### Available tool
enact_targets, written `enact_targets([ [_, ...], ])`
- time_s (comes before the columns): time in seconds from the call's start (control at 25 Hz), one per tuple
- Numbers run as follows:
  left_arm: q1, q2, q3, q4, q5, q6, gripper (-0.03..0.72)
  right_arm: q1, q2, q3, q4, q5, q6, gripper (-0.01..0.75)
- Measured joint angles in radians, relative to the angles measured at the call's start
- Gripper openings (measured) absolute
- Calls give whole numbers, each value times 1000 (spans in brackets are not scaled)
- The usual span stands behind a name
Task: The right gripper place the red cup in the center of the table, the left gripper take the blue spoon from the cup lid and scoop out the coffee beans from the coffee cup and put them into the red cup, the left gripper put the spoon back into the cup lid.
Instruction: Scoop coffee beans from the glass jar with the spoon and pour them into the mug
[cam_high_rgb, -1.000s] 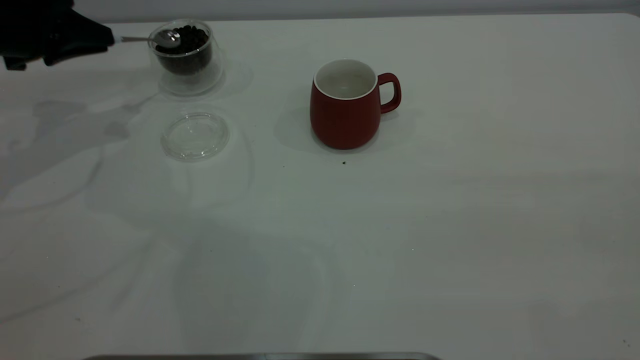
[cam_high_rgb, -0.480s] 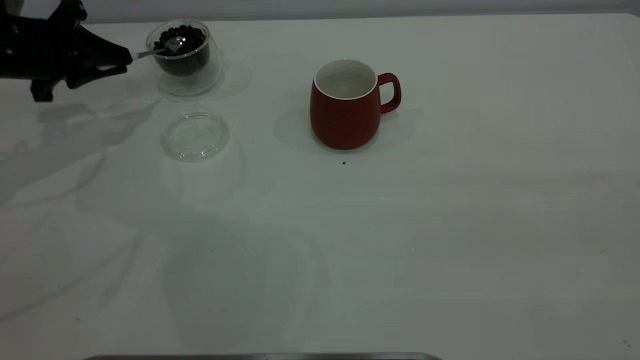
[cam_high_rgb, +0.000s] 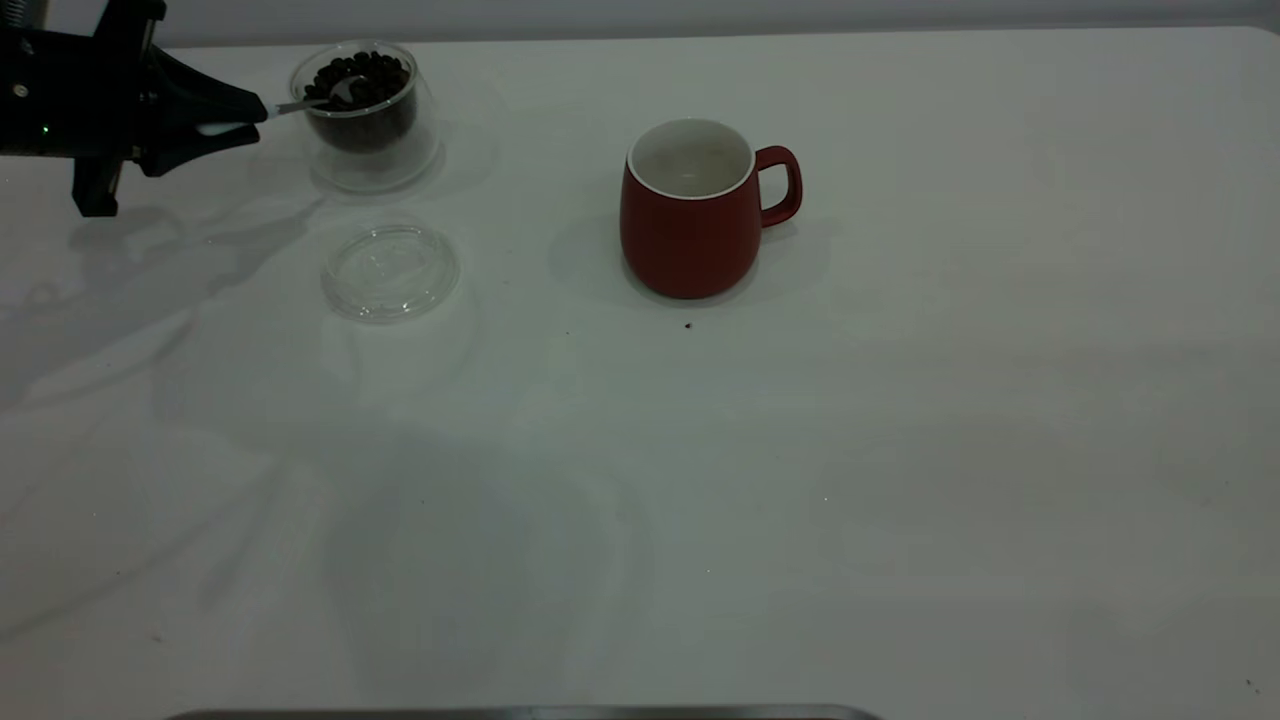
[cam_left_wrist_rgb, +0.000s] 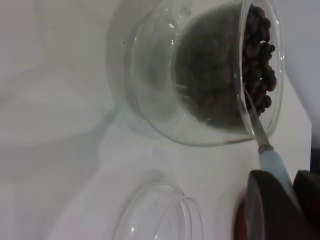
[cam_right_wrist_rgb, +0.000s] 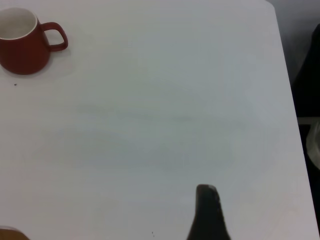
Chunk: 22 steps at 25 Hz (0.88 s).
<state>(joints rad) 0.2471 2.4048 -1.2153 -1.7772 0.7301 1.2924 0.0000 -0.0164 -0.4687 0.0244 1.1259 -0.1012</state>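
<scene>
Left gripper (cam_high_rgb: 245, 118) reaches in near-level from the far left edge, fingers (cam_left_wrist_rgb: 267, 207) clamped on the pale handle of the blue spoon (cam_high_rgb: 300, 103), spoon bowl dipped into the coffee beans (cam_high_rgb: 358, 78) inside the coffee cup (cam_high_rgb: 365, 112) just ahead of the fingertips. Cup lid (cam_high_rgb: 390, 271) lies bare on the surface (cam_high_rgb: 800, 480) near and below those fingers, red cup (cam_high_rgb: 690, 210) stands upright well right of the coffee cup, mid-surface. Right gripper (cam_right_wrist_rgb: 207, 212) hovers over bare surface well apart from the red cup; cannot tell its finger state.

Table (cam_high_rgb: 900, 450): coffee cup (cam_high_rgb: 365, 110) at far left, cup lid (cam_high_rgb: 390, 272) just before it, red cup (cam_high_rgb: 690, 215) well right.
</scene>
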Motion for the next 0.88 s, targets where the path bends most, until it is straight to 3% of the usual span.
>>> enact_targets([
  [0.44, 8, 1, 0, 2, 19, -42, 116, 0, 0, 0, 0, 0, 0, 590],
  [0.88, 109, 7, 0, 18, 193, -84, 116, 0, 0, 0, 0, 0, 0, 590],
])
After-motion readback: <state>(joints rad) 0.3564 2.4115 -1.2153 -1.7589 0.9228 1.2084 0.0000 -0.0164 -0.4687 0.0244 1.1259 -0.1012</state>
